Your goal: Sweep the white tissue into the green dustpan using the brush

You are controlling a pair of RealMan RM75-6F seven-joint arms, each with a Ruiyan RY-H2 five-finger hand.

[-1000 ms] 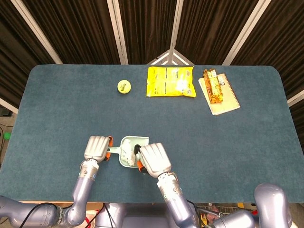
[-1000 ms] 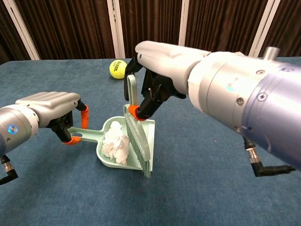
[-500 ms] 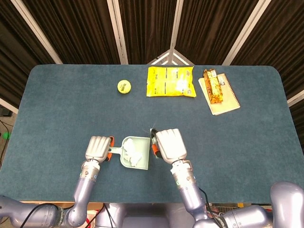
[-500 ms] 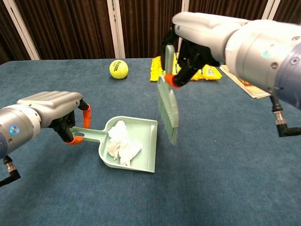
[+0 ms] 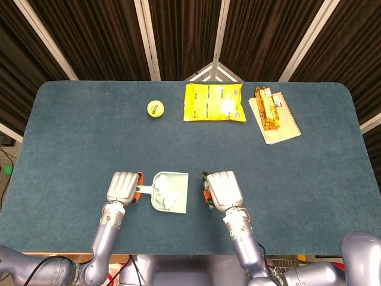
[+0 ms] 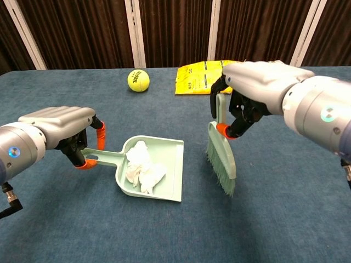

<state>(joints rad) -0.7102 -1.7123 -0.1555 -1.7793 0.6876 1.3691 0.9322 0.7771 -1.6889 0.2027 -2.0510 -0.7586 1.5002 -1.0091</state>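
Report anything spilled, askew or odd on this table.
Nothing stands out. The white tissue lies inside the green dustpan, none spilled on the table; the right hand holds the brush beside it.

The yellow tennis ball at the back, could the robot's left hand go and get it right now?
Probably not yet: the left hand holds the green dustpan by its handle. The blue table toward the yellow tennis ball looks bare.

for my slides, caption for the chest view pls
White tissue in the green dustpan; right hand holds the brush.
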